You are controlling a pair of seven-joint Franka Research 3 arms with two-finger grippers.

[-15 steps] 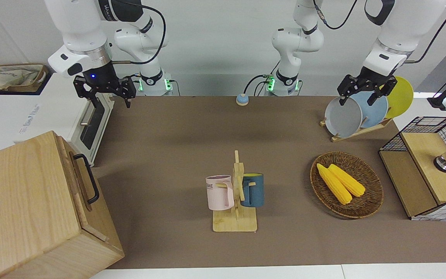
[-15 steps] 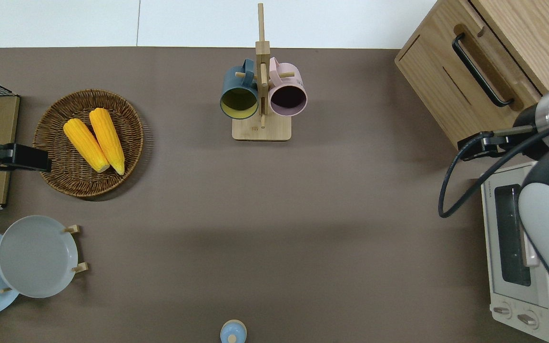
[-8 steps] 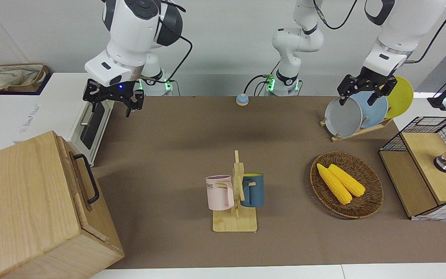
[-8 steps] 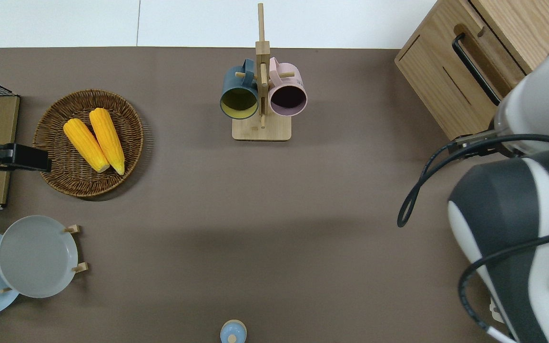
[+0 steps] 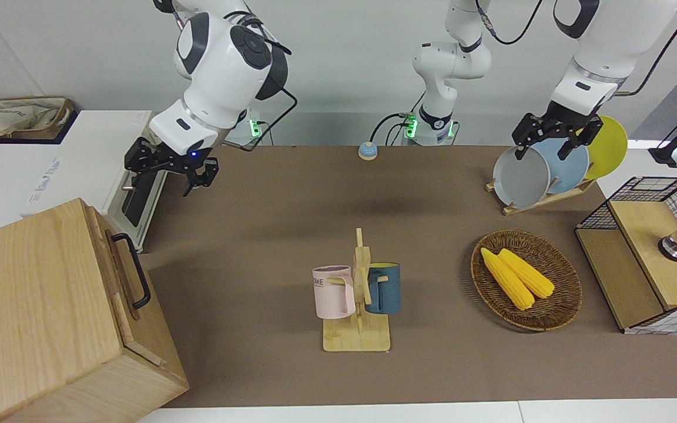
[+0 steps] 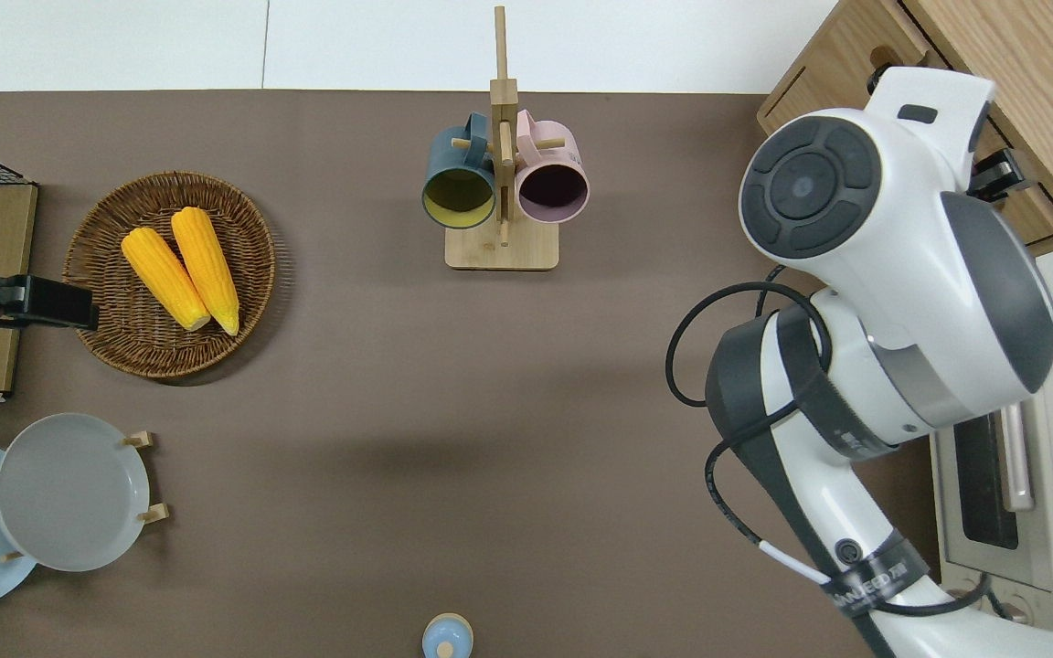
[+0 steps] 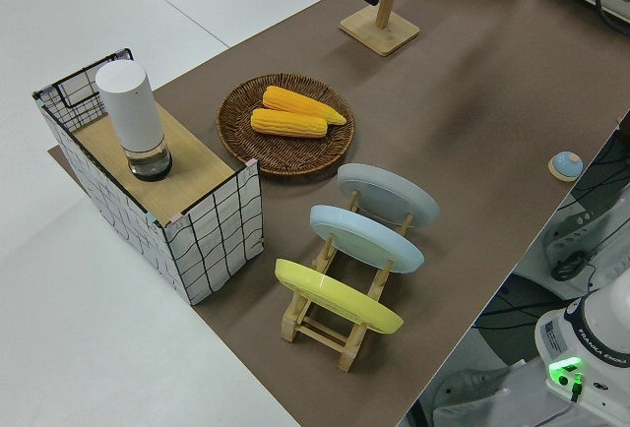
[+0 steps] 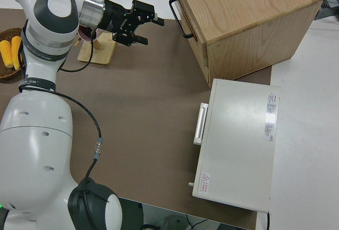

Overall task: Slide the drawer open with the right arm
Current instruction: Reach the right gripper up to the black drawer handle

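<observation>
The right gripper (image 8: 142, 22) hung open-jawed in the air, short of the black bar handle (image 8: 180, 17) on the shut light-wood drawer (image 5: 120, 275), at the right arm's end of the table. The left arm was parked. A clean pull likely needed both fingers squarely around that slim, smooth metal bar, drawn straight out from the grained cabinet (image 5: 33, 305).

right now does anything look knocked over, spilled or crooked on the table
Nothing stands out. The two mugs hang on their stand, the corn lies in its basket, the plates sit in their rack, and the drawer is shut.
</observation>
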